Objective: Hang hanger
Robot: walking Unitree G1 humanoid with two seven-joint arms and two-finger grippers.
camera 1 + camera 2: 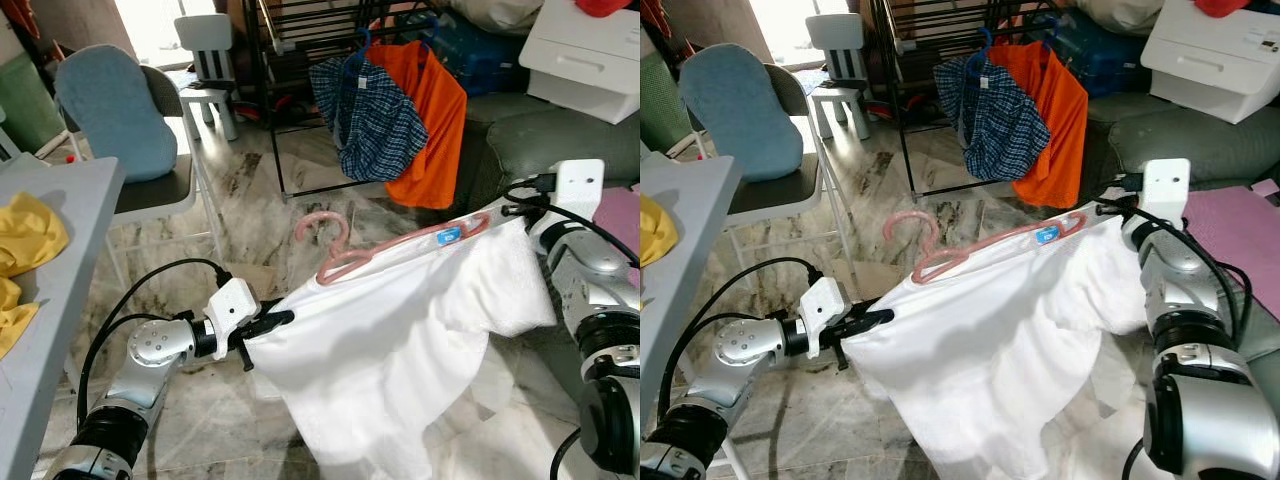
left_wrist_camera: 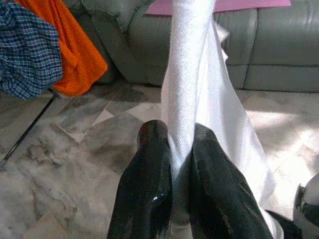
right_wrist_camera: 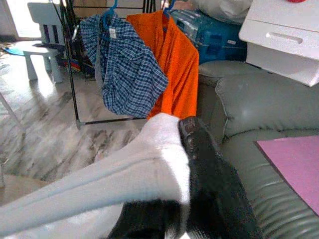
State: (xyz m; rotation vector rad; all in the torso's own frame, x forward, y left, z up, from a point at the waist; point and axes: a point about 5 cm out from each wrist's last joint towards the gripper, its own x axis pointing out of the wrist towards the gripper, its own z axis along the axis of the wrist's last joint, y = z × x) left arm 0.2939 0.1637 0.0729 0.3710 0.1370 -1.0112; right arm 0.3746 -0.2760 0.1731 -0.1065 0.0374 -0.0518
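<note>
overhead, pink hanger (image 1: 345, 255) on white garment (image 1: 400, 350), stretched between left claw (image 2: 174, 169) and right claw (image 3: 184, 164), both seemingly pinching cloth

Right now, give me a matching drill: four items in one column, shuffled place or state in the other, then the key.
Items:
1. pink hanger
2. white cloth
3. orange shirt
4. yellow cloth

Places or states:
A. lies on the grey table
B. hangs on the black rack beside the plaid shirt
C. stretched between the left gripper and the right gripper, both shut on it
D. rests on the top edge of the held fabric

Pairs: 1-D, 2-C, 3-B, 4-A
</note>
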